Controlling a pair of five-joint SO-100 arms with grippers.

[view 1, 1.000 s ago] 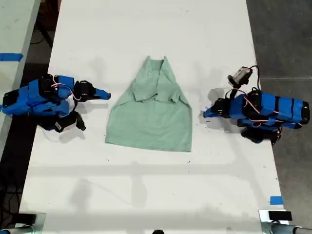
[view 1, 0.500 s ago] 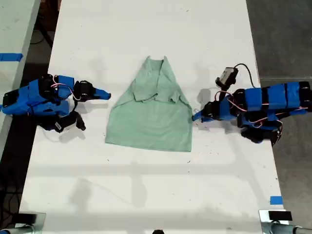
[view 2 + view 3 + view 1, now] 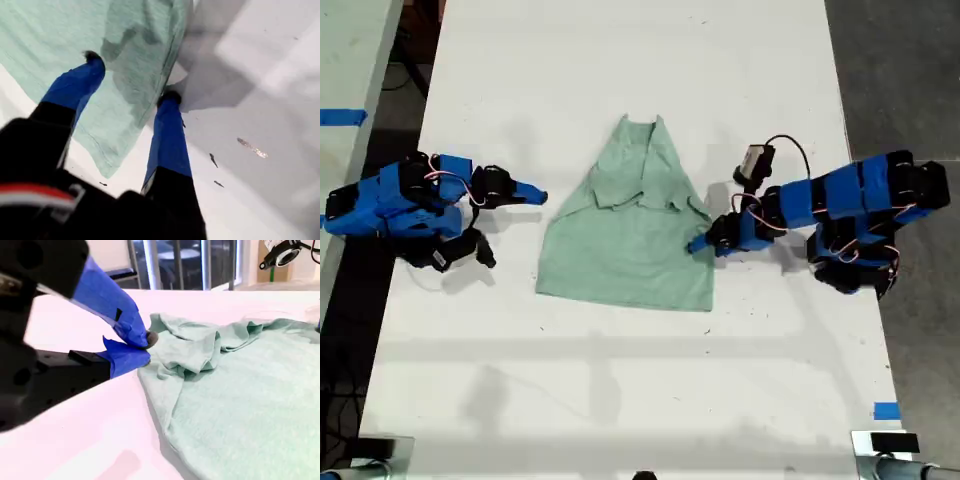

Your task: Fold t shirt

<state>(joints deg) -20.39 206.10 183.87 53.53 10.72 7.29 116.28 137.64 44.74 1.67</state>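
White table (image 3: 620, 400) running down the middle of the exterior view, dark floor on both sides and a bit of blue tape (image 3: 886, 410) near the table's edge on the exterior view's right. The t shirt (image 3: 630, 225) lies flat around the middle of the table, pale mint green, both sleeves already folded in over the body so it tapers toward the collar end, with the wide hem toward the near end of the exterior view.

My first claw (image 3: 132, 82) is reaching in from the exterior view's right and sits right at the side edge of the t shirt (image 3: 75, 45). Its jaws are spread apart, one fingertip over the cloth and the other on the bare table just beside the edge, nothing pinched.

My second claw (image 3: 145, 347) is parked on the exterior view's left, low on the table, just off the t shirt (image 3: 240, 390) near the bunched sleeve fold. Tips are closed together, holding nothing.
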